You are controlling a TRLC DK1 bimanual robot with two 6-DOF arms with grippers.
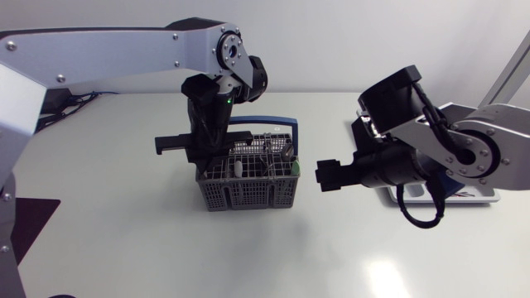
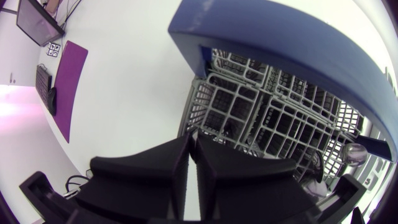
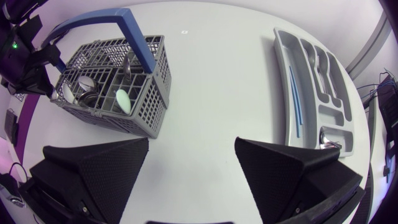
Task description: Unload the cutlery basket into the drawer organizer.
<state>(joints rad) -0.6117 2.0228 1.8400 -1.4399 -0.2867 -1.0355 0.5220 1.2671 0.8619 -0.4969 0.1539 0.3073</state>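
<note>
Head view: grey slotted plastic cutlery basket (image 1: pixel 248 189) with blue handle sits mid worktop (image 1: pixel 124 240); left gripper (image 2: pixel 193 146), closed tight, hangs over it; right gripper (image 1: pixel 325 175) gapes wide at its 3 o'clock. Steel spoons (image 3: pixel 127 64) look light, stiff, slippery: pinch their necks.

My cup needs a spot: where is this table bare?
Bare: the table in front of the cutlery basket, and the stretch between basket and drawer organizer, though the right hand hovers there. Crowded: over the basket, where the left hand hangs.
</note>
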